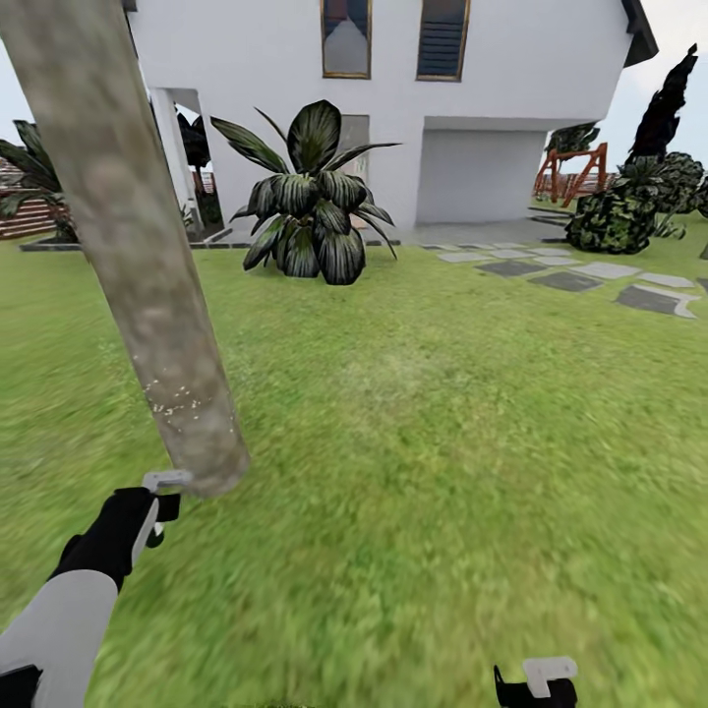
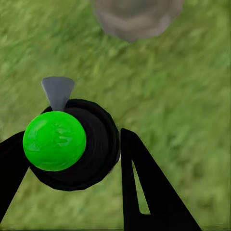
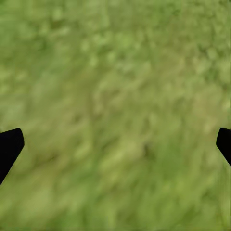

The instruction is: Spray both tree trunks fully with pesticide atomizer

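A thick pale grey-brown tree trunk (image 1: pixel 138 256) leans across the left of the head view, and its base (image 2: pixel 134 17) meets the lawn. Small white specks dot the trunk low down. My left gripper (image 1: pixel 157 506) is shut on the pesticide atomizer (image 2: pixel 96 144), a dark round bottle. In the left wrist view its top looks bright green, and its grey nozzle (image 1: pixel 165 481) points at the trunk's base, with a clear gap of grass between them. My right gripper (image 1: pixel 536 683) hangs low over the grass at the bottom edge. It is open, its fingertips (image 3: pixel 12 144) wide apart with nothing between them.
Green lawn (image 1: pixel 442 442) stretches ahead to a white house (image 1: pixel 492 79). A low broad-leaved plant (image 1: pixel 310 197) stands in front of the house. Grey stepping stones (image 1: pixel 590 275) and dark bushes (image 1: pixel 615 216) lie at the right, with a slat fence (image 1: pixel 25 216) far left.
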